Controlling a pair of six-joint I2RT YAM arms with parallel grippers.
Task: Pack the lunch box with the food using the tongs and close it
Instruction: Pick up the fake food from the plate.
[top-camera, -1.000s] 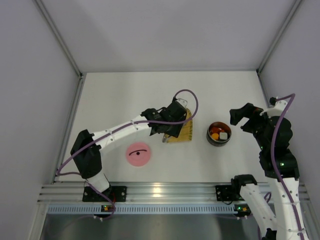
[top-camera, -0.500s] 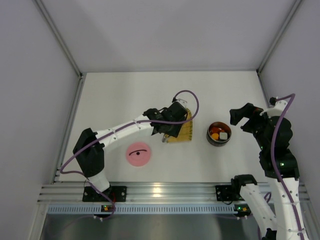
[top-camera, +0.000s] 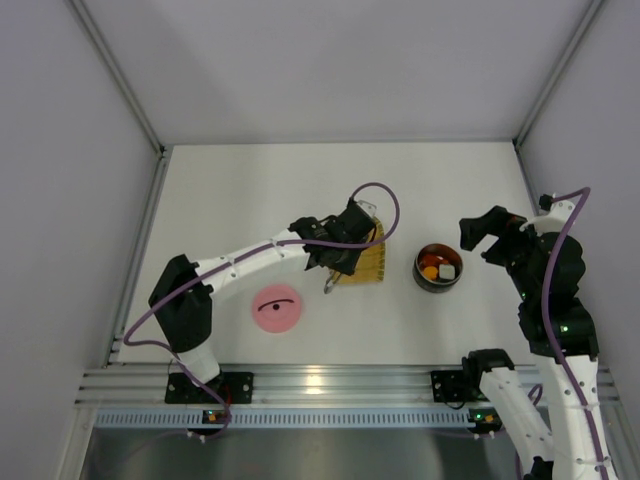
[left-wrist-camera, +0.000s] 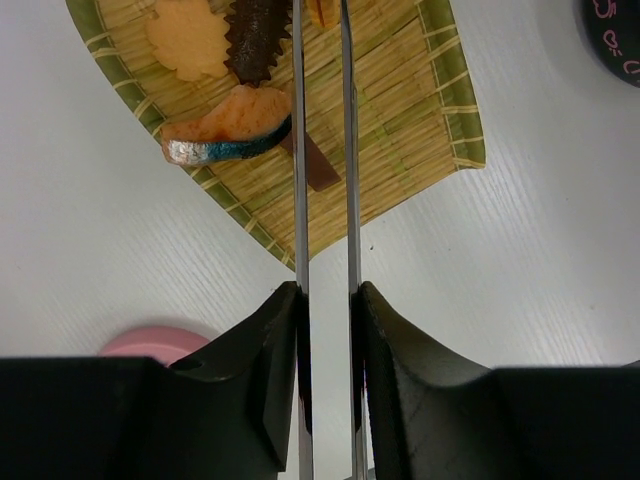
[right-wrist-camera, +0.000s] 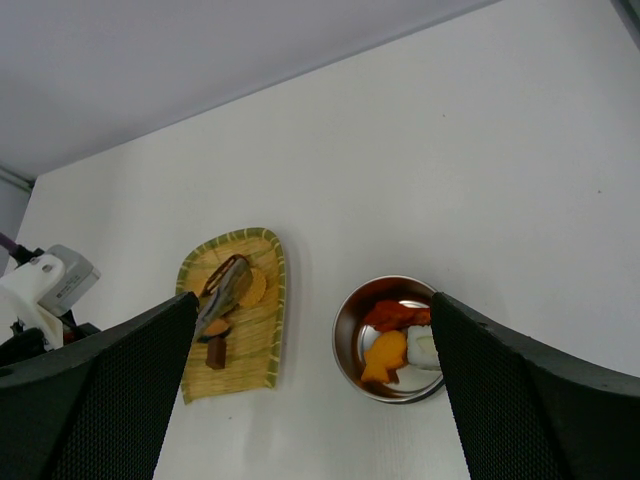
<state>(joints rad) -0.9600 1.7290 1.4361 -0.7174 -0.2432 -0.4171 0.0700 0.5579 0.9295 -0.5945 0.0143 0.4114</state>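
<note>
The left pincer (left-wrist-camera: 327, 300) is clamped on the tongs (left-wrist-camera: 298, 150), whose slim silver arms, squeezed near parallel, run out over the yellow woven tray (left-wrist-camera: 440, 120) at the middle of the table (top-camera: 250, 190), across the food (left-wrist-camera: 225, 125) there: an orange slice with silver skin, a dark ridged bit, a pale round. The right pincer (right-wrist-camera: 313, 300) gapes wide above the steel lunch box (right-wrist-camera: 345, 335) near the right edge, which holds orange pieces and a white chunk; its pink lid (top-camera: 276, 308) lies toward the near edge.

Left of tray (top-camera: 372, 266), lid (top-camera: 276, 308); right of tray, lunch box (top-camera: 419, 271), food (top-camera: 437, 266) inside; tongs (left-wrist-camera: 298, 200) over tray.
</note>
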